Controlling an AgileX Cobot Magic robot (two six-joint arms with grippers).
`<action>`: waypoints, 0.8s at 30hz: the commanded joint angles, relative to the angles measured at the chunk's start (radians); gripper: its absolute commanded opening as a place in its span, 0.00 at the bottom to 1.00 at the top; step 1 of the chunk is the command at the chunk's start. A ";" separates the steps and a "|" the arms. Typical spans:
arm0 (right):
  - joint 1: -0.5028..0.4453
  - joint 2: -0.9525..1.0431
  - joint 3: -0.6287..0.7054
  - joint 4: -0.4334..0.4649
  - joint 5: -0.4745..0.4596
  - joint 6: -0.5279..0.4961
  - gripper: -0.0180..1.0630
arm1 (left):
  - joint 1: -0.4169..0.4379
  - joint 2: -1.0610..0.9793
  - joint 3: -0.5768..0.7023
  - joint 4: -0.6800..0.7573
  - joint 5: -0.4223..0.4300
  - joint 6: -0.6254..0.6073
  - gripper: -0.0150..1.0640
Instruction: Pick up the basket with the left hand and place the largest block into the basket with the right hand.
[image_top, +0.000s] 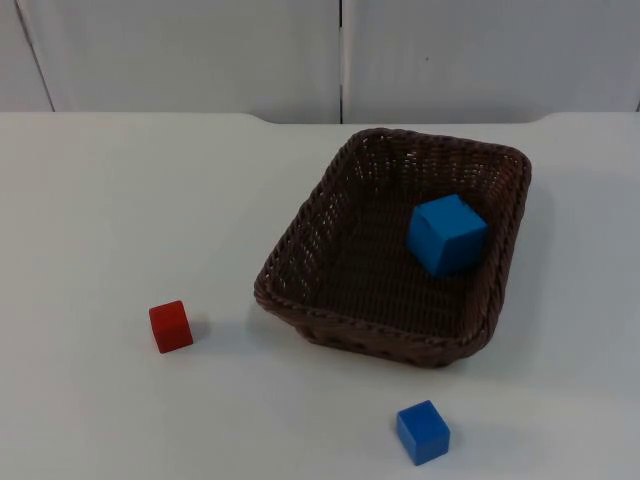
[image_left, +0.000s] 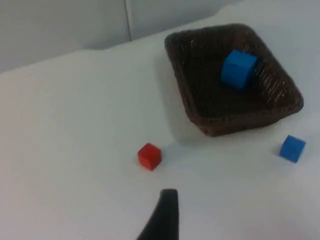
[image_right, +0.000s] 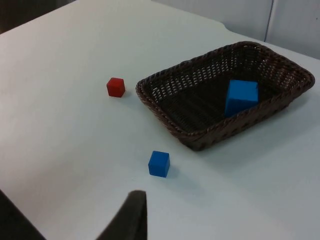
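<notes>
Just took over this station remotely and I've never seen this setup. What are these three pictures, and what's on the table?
You are driving a two-armed robot at a white table. One picture looks down from a fixed overhead camera; the other two come from cameras on the left and right wrists. A black fingertip of the left gripper and of the right gripper pokes in. Both wait above the table, holding nothing. A brown wicker basket holds the large blue block. Outside it lie a small red block and a small blue block.

Woven wicker basket (image_top: 300, 262) – rough; smooth matt table (image_top: 120, 200)
</notes>
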 joint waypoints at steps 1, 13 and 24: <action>-0.002 -0.003 0.007 -0.001 0.007 -0.011 0.99 | -0.004 -0.003 0.012 0.072 -0.021 -0.078 0.76; -0.002 -0.003 0.022 0.003 0.035 -0.011 0.99 | -0.004 -0.003 0.031 0.107 0.000 -0.106 0.76; -0.002 -0.003 0.056 0.006 0.012 -0.006 0.99 | -0.004 -0.003 0.031 0.107 0.000 -0.106 0.76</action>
